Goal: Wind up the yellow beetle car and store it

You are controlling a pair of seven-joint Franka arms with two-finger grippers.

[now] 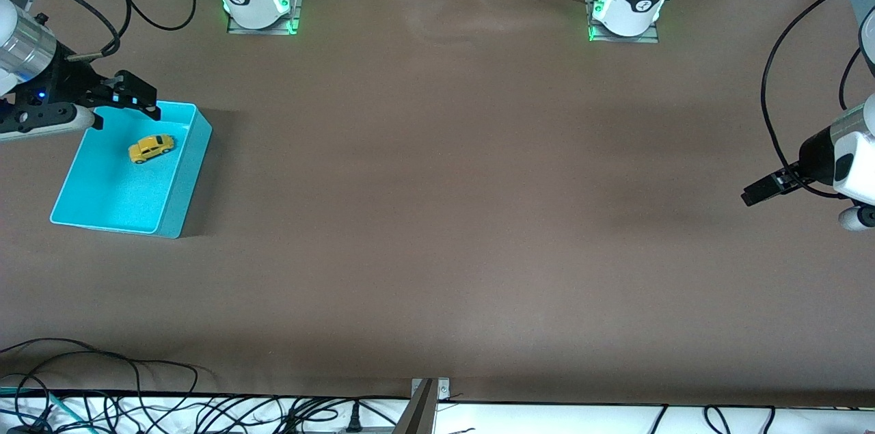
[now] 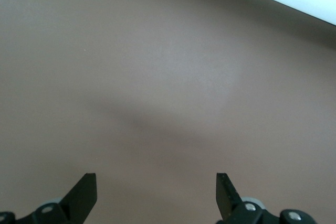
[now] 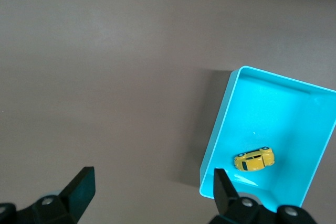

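You'll find the yellow beetle car (image 1: 151,147) lying inside the teal bin (image 1: 179,184) near the right arm's end of the bench (image 1: 437,215). Your right hand (image 1: 130,98) hovers over the bin's edge, fingers apart, empty. Your left hand (image 1: 759,192) waits at its end, fingers apart.

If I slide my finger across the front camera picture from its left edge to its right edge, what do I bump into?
Right tool → teal bin with the yellow beetle car inside it → a long stretch of bare brown table → left tool.
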